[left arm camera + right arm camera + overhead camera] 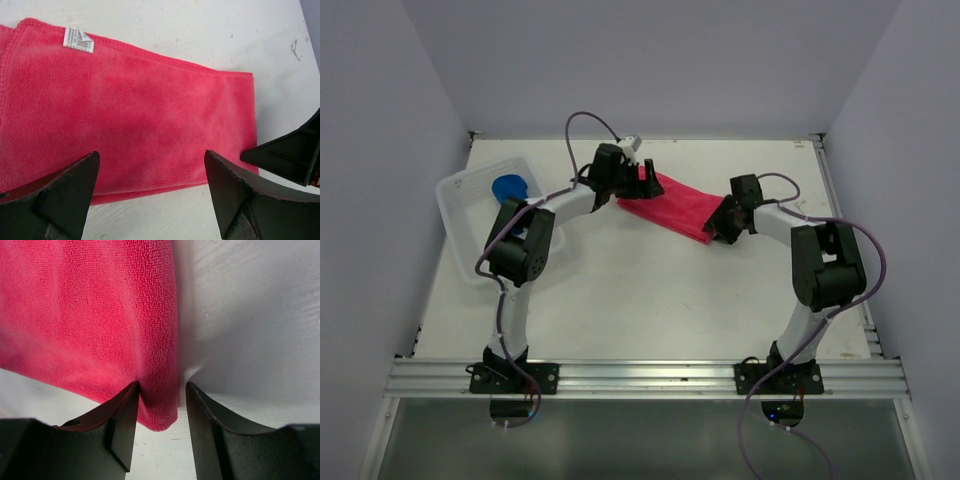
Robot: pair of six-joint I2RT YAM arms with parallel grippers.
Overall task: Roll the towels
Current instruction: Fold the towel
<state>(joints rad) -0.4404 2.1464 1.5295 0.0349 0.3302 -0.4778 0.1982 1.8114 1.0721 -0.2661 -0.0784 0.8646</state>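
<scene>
Left hand [151, 156]: wide open, holds nothing, over pink-red towel [675, 208] end on table [640, 290]. Right hand [162, 386]: part-open, straddles opposite corner, no clear pinch. Blue towel [510, 186] in basket [450, 200].

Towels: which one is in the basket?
The blue towel, bundled up inside the white basket at the left. The pink towel lies spread on the table, outside the basket.

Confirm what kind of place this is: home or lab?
Looks like a lab robot test cell: plain white walls boxing in a white table, two arms bolted to an aluminium rail, and a pink towel plus a white basket as props.
</scene>
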